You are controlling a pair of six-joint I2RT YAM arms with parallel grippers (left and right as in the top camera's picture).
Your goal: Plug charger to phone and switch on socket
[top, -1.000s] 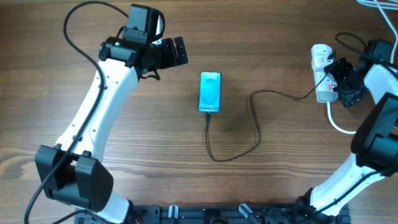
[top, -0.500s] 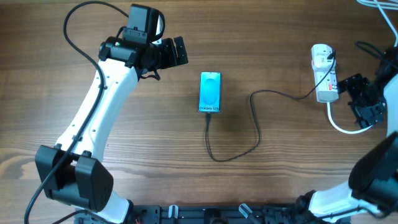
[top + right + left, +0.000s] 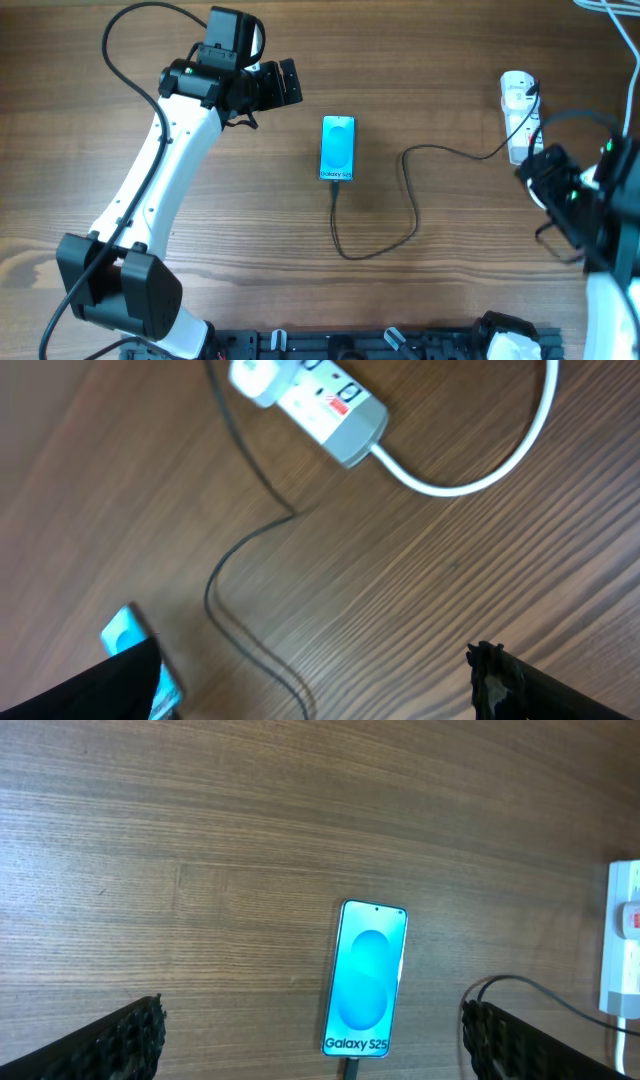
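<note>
Both sets of jaws stand fully spread and grip nothing. The left gripper (image 3: 288, 83) hangs over bare wood up and left of the phone (image 3: 338, 149). The right gripper (image 3: 305, 670) hovers just below the socket (image 3: 515, 95), near its white cord (image 3: 480, 470). The phone lies flat, screen up, mid-table (image 3: 250, 220). The charger (image 3: 412, 190) meets its lower edge, loops across the wood and runs to the socket.

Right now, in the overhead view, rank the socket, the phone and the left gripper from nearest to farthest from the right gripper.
1. socket, far right, close by the right gripper.
2. phone, table centre.
3. left gripper, upper left, beyond the phone.
</note>
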